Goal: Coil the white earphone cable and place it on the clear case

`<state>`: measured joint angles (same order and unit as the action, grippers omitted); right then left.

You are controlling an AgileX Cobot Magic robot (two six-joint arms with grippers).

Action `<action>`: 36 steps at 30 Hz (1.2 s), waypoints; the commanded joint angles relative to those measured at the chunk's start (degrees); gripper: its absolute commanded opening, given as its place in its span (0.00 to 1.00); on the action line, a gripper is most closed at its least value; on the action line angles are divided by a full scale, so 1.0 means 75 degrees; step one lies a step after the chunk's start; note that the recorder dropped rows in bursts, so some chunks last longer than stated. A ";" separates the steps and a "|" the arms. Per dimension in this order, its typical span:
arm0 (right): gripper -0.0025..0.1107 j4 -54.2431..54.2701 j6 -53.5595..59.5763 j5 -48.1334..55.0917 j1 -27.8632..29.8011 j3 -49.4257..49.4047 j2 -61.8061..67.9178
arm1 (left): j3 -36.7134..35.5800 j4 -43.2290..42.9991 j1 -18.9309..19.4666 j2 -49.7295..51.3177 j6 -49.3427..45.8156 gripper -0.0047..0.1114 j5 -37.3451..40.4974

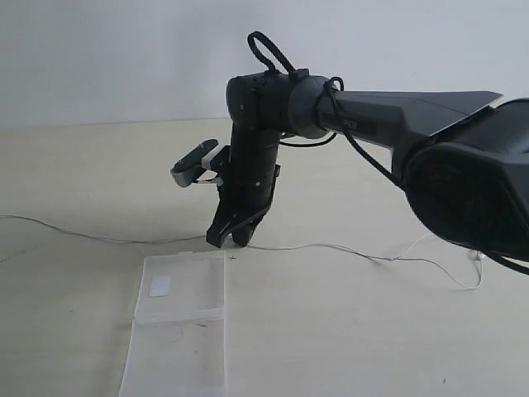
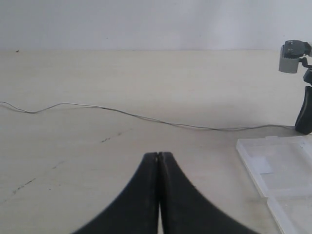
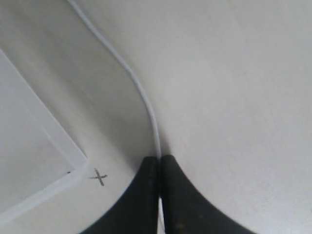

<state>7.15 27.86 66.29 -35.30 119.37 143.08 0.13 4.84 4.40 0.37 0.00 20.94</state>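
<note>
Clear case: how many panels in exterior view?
2. The transparent plastic panel with the white square sticker lies by the right tool, shut on the white earphone cable; the plain panel, nearer the camera, is partly cropped.

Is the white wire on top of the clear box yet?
No, the earphone cable lies on the table beside the clear case.

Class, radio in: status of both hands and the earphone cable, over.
Right hand shut on cable, beside the case. Left hand shut, empty. Cable uncoiled, stretched across table.
</note>
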 commanded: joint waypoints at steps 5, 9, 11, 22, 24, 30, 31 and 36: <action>0.02 0.0234 0.0070 -0.0195 -0.0005 -0.0017 -0.1505 | -0.0017 0.0058 0.0024 -0.0049 0.0000 0.04 -0.0081; 0.02 0.1323 0.0397 -0.0181 -0.0005 -0.0017 -0.3397 | -0.0017 0.0058 0.0024 -0.0049 0.0000 0.04 -0.0081; 0.02 0.1433 0.0624 -0.0338 -0.0005 -0.0017 -0.4540 | -0.0017 0.0058 0.0024 -0.0049 0.0000 0.04 -0.0081; 0.02 -0.1108 0.0658 -0.1820 -0.0005 -0.0017 -0.7734 | -0.0017 0.0058 0.0024 -0.0049 0.0000 0.04 -0.0081; 0.02 -0.1332 0.0658 -0.2236 -0.0005 -0.0017 -0.7789 | -0.0017 0.0058 0.0024 -0.0049 0.0000 0.04 -0.0081; 0.02 -0.1743 0.0554 -0.2891 -0.0005 -0.0017 -0.7772 | -0.0017 0.0058 0.0024 -0.0049 0.0000 0.04 -0.0081; 0.02 -0.1780 0.0502 -0.2951 -0.0005 -0.0017 -0.7772 | -0.0017 0.0058 0.0024 -0.0049 0.0000 0.04 -0.0081; 0.02 -0.1812 0.0479 -0.3148 -0.0005 -0.0017 -0.7772 | -0.0017 0.0058 0.0024 -0.0049 0.0000 0.04 -0.0081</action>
<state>-5.76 31.90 44.14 -35.30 119.37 84.82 0.13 4.84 4.40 0.37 0.00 20.94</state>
